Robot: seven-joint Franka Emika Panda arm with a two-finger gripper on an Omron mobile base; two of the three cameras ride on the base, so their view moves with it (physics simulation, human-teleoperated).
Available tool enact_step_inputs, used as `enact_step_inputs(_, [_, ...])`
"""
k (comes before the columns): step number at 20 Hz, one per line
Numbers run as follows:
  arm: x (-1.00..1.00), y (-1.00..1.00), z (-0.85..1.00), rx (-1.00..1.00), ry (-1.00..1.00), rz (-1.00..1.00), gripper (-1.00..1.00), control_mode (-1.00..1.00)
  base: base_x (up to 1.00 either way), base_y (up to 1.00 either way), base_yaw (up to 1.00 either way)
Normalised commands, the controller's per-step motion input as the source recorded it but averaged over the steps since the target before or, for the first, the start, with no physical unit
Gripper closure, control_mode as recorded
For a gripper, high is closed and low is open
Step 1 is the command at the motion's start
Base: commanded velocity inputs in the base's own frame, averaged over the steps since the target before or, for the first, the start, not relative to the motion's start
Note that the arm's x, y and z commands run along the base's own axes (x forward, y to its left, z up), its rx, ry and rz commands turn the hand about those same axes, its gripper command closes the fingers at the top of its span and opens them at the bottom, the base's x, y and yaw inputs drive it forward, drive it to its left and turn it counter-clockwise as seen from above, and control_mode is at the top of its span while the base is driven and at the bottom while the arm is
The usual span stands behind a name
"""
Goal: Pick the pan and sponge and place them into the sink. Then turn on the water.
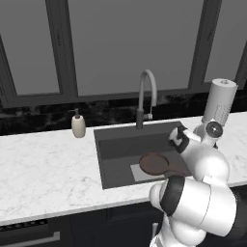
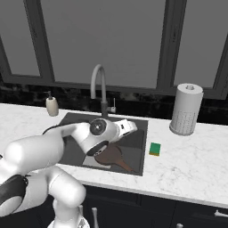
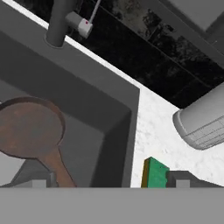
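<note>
Spread wide, the gripper (image 3: 109, 183) holds nothing: in the hand view one dark fingertip (image 3: 37, 183) rises at about 7 o'clock over the sink and the other at about 5 o'clock beside the sponge. From the right base camera the hand hangs above the sink (image 2: 71, 120), just in front of the faucet. Inside the basin lies the pan (image 2: 106, 155), flat on the bottom at the near right part, partly over the light drain plate (image 1: 137, 172), its handle running toward 4 o'clock in the right base view. In the hand view the pan (image 3: 28, 129) sits at 9 o'clock with the handle pointing down toward 6 o'clock. Out on the marble counter (image 2: 191, 156), the green sponge (image 2: 154, 148) lies just beside the sink's right rim, at 3 o'clock from the pan, apart from it. A yellow layer shows along the sponge's (image 3: 154, 173) edge in the hand view. At the sink's far rim, 12 o'clock, stands the gooseneck faucet (image 1: 146, 94), with no stream from it. A soap dispenser (image 1: 78, 124) stands at 10 o'clock from the basin, and a paper towel roll (image 2: 186, 109) at 2 o'clock.
</note>
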Motion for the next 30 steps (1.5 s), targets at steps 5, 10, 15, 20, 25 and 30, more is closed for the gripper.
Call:
enact_step_inputs(5, [-0.22,-0.64,0.62,0.23,0.0,-0.21,-1.0,-1.0,0.0,0.0,0.0])
enact_step_inputs(10, [-0.3,-0.43,0.08,0.18,0.0,-0.12,-1.0,-1.0,0.0,0.0,0.0])
enact_step_inputs(15, [-0.04,-0.3,-0.15,0.16,0.07,-0.13,-1.0,-1.0,0.0,0.0,0.0])
enact_step_inputs(20, [0.05,-0.44,-0.18,0.11,0.25,-0.11,-1.0,-1.0,0.0,0.0,0.0])
enact_step_inputs(25, [0.25,-0.31,-0.29,0.05,0.28,-0.08,-1.0,-1.0,0.0,0.0,0.0])
enact_step_inputs(30, [0.41,-0.05,-0.41,0.05,0.17,-0.03,-1.0,-1.0,0.0,0.0,0.0])
